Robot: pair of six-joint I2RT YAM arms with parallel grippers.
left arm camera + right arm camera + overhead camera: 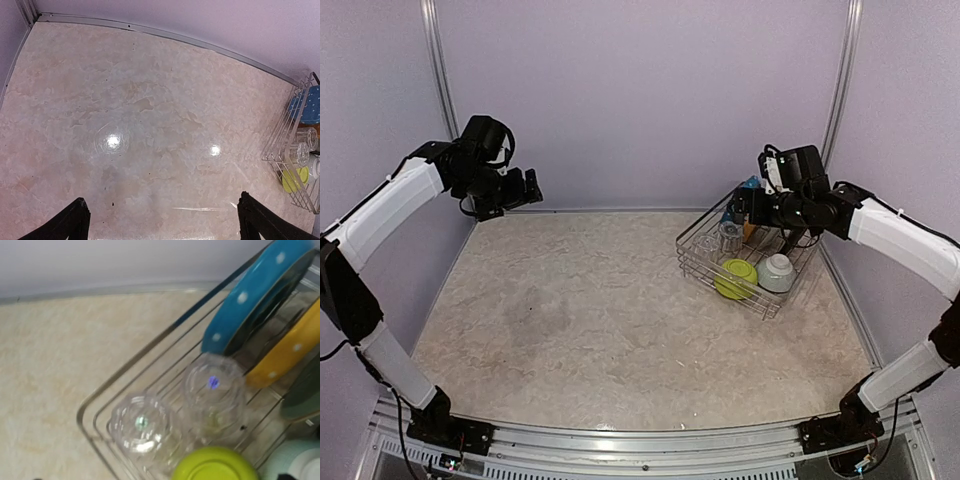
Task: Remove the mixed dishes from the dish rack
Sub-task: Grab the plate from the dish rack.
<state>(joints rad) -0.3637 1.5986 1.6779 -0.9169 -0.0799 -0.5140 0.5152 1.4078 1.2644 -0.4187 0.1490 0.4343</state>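
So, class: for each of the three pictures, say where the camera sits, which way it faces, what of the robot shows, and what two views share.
Top external: above and behind the bases, looking down on the table; both arms show, left end effector, right end effector over the dish rack.
Left wrist: far left, looking down on the table; its two fingertips show.
Right wrist: close above the rack's corner, looking down on two clear glasses; no fingers clearly show.
Shared by both wrist views: the blue white-dotted plate.

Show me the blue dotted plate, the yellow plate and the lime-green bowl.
blue dotted plate (257, 287): right wrist view, on its dotted rim.
yellow plate (285, 355): right wrist view, on its rim.
lime-green bowl (215, 466): right wrist view, on its top surface.
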